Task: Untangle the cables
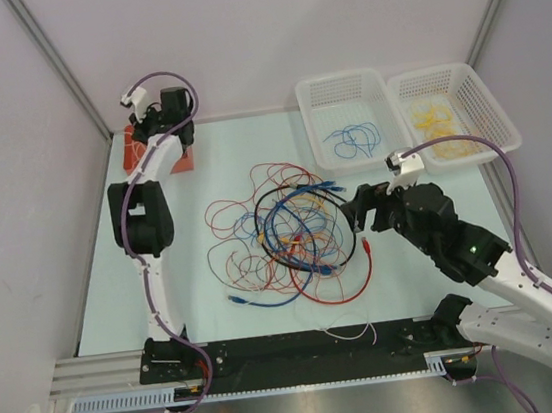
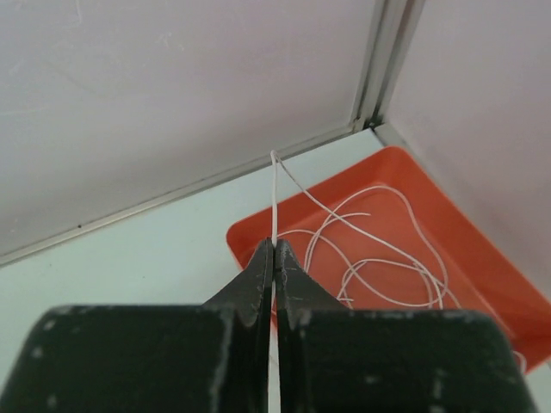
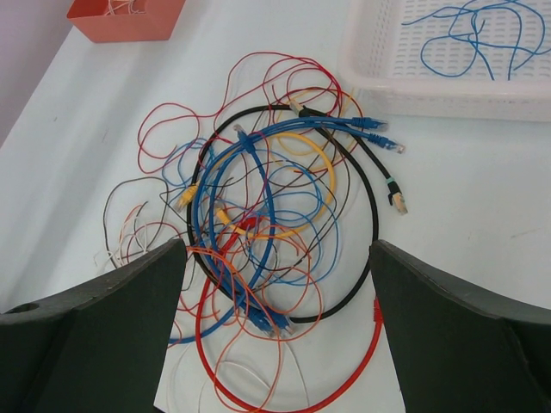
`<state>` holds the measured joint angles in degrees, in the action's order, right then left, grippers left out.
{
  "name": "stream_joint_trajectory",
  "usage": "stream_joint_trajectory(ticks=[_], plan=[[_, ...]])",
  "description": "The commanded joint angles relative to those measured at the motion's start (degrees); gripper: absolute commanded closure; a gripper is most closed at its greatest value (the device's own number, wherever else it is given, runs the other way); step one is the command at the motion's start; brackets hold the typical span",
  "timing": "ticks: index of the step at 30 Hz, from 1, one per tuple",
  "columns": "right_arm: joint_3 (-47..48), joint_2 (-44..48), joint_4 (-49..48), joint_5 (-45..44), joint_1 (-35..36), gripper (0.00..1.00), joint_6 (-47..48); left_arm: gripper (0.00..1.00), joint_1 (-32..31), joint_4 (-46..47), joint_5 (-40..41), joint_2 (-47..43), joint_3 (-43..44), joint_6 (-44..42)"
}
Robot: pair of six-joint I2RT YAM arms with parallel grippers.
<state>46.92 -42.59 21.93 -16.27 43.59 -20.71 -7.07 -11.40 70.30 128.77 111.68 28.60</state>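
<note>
The cables (image 1: 289,230) lie in one tangle mid-table: thin red, orange, blue and brown wires with thicker blue, black, yellow and red plug-ended ones. My right gripper (image 1: 356,215) hangs open over the tangle's right edge; in the right wrist view (image 3: 277,249) its jaws stand wide apart and empty above the blue cable (image 3: 267,198) and the thick red cable (image 3: 370,344). My left gripper (image 1: 154,131) is at the far left corner. In the left wrist view (image 2: 274,245) it is shut on a thin white wire (image 2: 275,198) above the orange tray (image 2: 448,224).
The orange tray (image 1: 131,152) holds looped white wires (image 2: 379,249). At the back right, one white basket (image 1: 314,86) holds blue wires and another (image 1: 441,70) holds yellow ones. White walls enclose the table on three sides. A thin pale wire (image 1: 347,334) lies by the near edge.
</note>
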Motion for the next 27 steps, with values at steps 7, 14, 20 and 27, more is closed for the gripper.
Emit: stream_joint_trajectory(ticks=[7, 14, 20, 27], plan=[[0.0, -1.3, -3.4, -0.1, -0.5, 0.07, 0.8, 0.64, 2.1, -4.2, -8.2, -0.2, 0.2, 5.9], [0.0, -1.8, -3.4, 0.6, -1.1, 0.07, 0.2, 0.59, 2.2, -0.7, -11.6, 1.0, 2.8, 2.0], [0.0, -1.7, -3.6, 1.2, -1.1, 0.07, -0.3, 0.48, 1.5, -9.9, -16.6, -2.8, 0.0, 14.0], [0.0, -0.4, -3.5, 4.2, -1.7, 0.07, -1.8, 0.21, -3.6, -12.4, -22.7, -14.2, -16.3, 21.5]])
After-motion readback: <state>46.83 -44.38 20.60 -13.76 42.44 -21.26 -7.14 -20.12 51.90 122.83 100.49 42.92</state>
